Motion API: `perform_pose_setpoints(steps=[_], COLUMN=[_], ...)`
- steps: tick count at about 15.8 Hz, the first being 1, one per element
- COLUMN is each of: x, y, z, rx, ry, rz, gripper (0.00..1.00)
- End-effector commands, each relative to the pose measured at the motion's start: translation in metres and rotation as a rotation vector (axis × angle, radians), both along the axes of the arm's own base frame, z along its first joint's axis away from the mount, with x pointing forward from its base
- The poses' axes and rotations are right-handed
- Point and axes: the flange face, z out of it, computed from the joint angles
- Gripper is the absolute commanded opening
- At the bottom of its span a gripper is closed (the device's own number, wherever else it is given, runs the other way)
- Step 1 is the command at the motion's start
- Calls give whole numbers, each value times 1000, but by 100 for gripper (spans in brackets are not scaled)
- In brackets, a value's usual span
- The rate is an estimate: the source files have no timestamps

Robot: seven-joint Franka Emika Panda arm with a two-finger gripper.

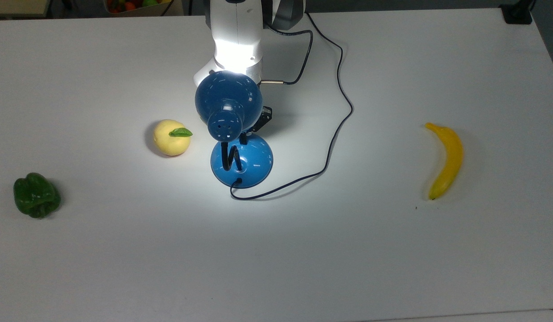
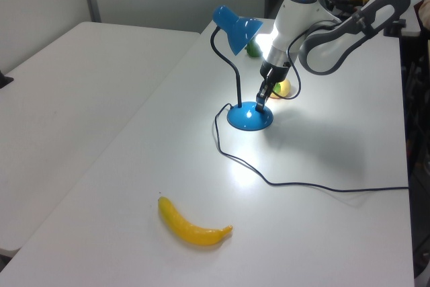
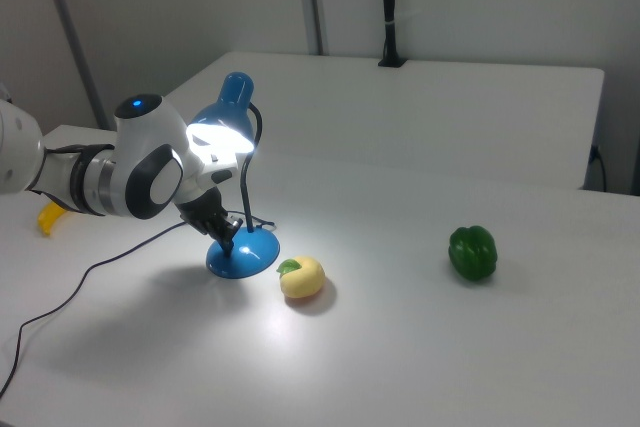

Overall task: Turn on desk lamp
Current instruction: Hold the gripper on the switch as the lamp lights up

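The desk lamp [image 1: 240, 156] stands lit near the middle of the white surface [image 1: 303, 250], throwing a bright pool of light around its round blue base. Its shade leans over my wrist. My gripper [image 2: 262, 101] points down at the base's edge, tip touching or just above it; it is fully shut, holding nothing. The black cord [image 1: 334, 134] loops away across the surface. A yellow fruit with a green leaf [image 1: 171, 137] sits just beside the base, a green pepper [image 1: 36, 195] and a banana [image 1: 445, 160] well apart from it.
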Motion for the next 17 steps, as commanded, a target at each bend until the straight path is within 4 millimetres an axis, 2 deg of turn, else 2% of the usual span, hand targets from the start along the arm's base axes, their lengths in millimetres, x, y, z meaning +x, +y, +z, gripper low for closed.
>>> perform_pose_setpoints(steps=[1, 7, 10, 14, 17], x=[2, -18, -31, -53, -67], y=[2, 0, -3, -7, -11], z=[4, 23, 39, 71, 106], rx=[-1, -35, -55, -85, -90], ry=[-6, 136, 209, 300, 312], rz=[-11, -7, -11, -16, -23], gripper=[0, 0, 0, 0, 0])
